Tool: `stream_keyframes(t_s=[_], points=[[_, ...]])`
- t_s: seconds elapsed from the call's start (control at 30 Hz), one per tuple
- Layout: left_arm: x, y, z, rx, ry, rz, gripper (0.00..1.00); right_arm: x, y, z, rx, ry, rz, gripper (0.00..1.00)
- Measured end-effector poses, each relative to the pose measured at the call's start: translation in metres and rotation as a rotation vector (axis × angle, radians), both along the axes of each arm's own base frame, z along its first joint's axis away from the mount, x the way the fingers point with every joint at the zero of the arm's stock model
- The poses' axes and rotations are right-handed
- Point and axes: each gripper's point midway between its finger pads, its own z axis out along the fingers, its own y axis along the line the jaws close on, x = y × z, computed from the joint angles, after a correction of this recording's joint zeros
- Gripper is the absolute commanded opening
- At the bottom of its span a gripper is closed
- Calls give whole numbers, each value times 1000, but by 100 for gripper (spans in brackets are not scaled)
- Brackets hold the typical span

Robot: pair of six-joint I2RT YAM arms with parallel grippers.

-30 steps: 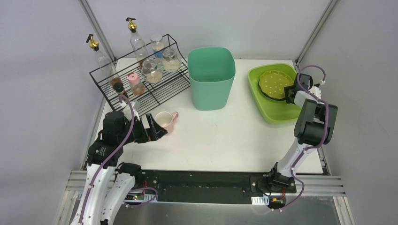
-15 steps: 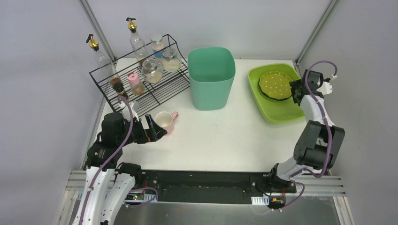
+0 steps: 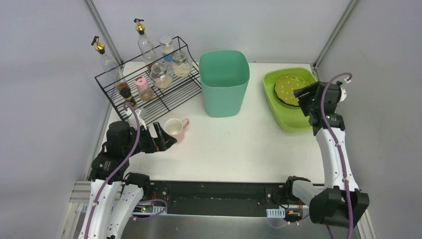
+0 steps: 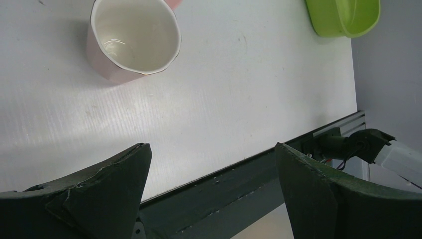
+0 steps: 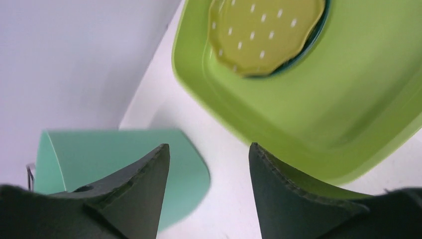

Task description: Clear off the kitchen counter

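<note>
Pincers gape empty; left pincer [image 4: 211,149] beside pink cup [image 4: 134,37] on kitchen counter [image 3: 239,144]; right pincer [image 5: 209,147] above lime tray [image 5: 348,99].

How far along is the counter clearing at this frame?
Done: the yellow-green dotted round plate lies in the lime-green plastic tray; the right gripper over the tray is open and empty. In hand: nothing held, but the open left gripper faces the pink ceramic mug. Left: that mug, standing upright on the white kitchen counter.
</note>
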Motion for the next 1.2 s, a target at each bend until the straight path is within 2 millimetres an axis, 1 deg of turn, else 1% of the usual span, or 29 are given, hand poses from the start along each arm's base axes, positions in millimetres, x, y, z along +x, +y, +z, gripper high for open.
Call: stream_keyframes(t_s=[0.23,0.3,0.47,0.63,0.7,0.8,0.93,1.03,1.2], points=[[1,0,-1,2,4,2,100,-45,100,-34,0,69,329,64],[1,0,-2,3,10,2,100,-55,130,-39,-4,84,426,64],[3,1,-4,9,23,11,100,-80,191,-40,-19,79,628,64],[10,7,-13,37,60,47,100,-104,244,-53,-25,98,779,64],[14,11,-20,55,94,72,95,-112,263,-60,-31,108,827,64],[20,20,-34,96,173,132,91,-126,291,-72,-55,121,897,64],[28,31,-55,140,291,221,85,-143,320,-91,-98,150,976,64],[31,40,-67,172,354,290,84,-155,335,-102,-120,162,1023,64],[38,52,-74,202,380,380,80,-172,352,-101,-138,133,1078,64]])
